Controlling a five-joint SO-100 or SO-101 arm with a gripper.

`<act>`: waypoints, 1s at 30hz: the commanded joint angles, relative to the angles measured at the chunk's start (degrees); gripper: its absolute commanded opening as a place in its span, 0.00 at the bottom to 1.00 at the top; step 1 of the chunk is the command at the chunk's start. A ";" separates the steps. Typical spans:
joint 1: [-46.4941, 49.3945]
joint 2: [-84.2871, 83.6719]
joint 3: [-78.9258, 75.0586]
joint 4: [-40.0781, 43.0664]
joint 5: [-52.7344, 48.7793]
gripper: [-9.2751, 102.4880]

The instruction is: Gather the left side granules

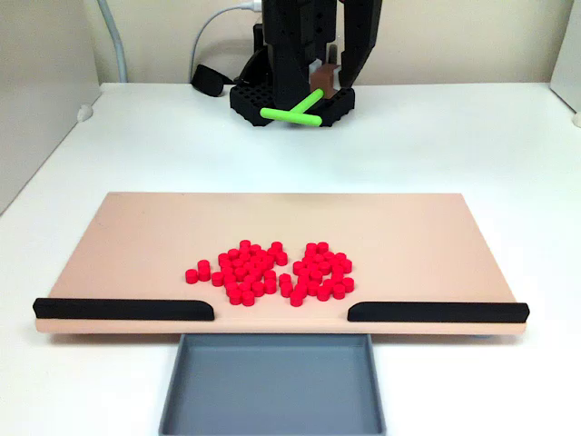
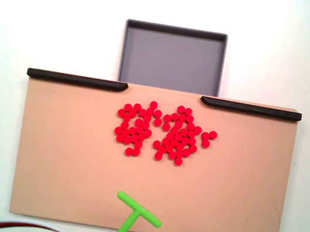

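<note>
In front of the arm [image 1: 309, 45], gripper [image 1: 320, 77] visible

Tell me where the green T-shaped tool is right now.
In a fixed view the green T-shaped tool sits at the bottom centre over the board's near edge, its bar facing the granules, clear of them.

A white table [image 1: 472, 145] is seen under even, soft light. Behind it, at 12 o'clock in a fixed view, a pale wall [image 1: 472, 41] is found. A white cable [image 1: 213, 32] is hung before this wall.
</note>
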 commanded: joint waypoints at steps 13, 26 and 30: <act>-5.54 -15.82 -21.01 0.09 38.76 0.08; -5.36 -26.54 -32.17 -0.09 58.27 0.08; -6.86 -28.39 -32.61 -0.09 60.82 0.08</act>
